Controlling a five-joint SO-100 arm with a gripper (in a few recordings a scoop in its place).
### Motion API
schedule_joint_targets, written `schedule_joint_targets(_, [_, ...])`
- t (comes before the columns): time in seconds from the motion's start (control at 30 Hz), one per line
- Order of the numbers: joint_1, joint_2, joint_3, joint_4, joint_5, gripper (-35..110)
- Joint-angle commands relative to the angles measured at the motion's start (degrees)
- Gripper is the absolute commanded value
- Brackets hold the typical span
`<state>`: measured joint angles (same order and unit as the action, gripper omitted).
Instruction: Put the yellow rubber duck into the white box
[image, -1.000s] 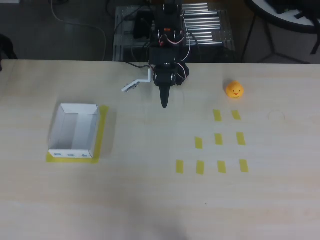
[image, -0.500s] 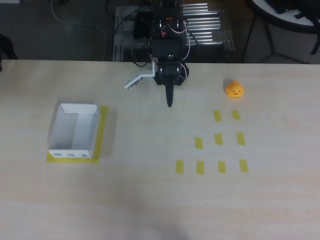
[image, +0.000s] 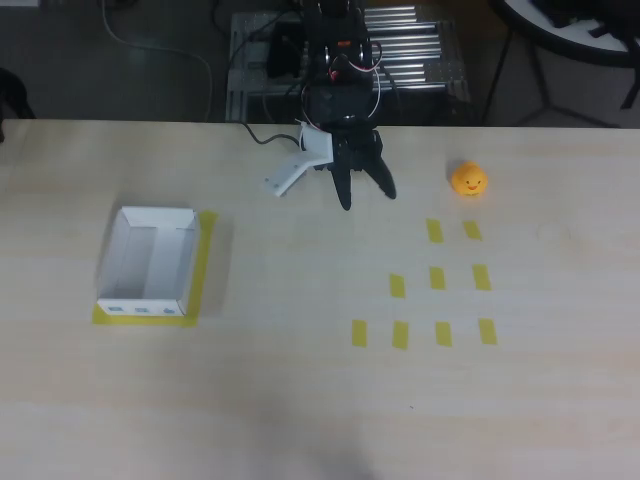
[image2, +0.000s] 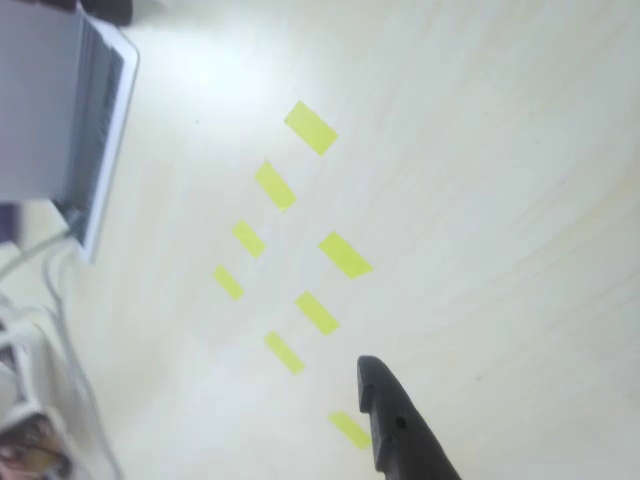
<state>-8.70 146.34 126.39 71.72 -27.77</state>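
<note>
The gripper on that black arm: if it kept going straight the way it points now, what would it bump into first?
Probably just the bare table. In the overhead view the open gripper points toward the near edge, between the white box and the yellow tape strips. Its height is unclear.

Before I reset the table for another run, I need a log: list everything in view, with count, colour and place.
yellow rubber duck: one, orange-yellow, on the table at upper right in the overhead view.
white box: one, white, open-topped, at left, on a yellow tape outline.
tape strips: nine, yellow, flat on the table below the duck, in staggered rows.
table: one, pale wood.
metal rack: one, silver, behind the table.
gripper: one, two black fingers spread open, near the table's far edge, left of the duck, holding nothing.
</note>
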Motion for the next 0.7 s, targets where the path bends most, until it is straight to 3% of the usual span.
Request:
schedule_joint_targets(0.0, [-2.9,-1.1,-6.2,-1.5,-8.0,80])
schedule_joint_targets(0.67, [-24.6,-17.4,-19.5,22.9,-14.9,78])
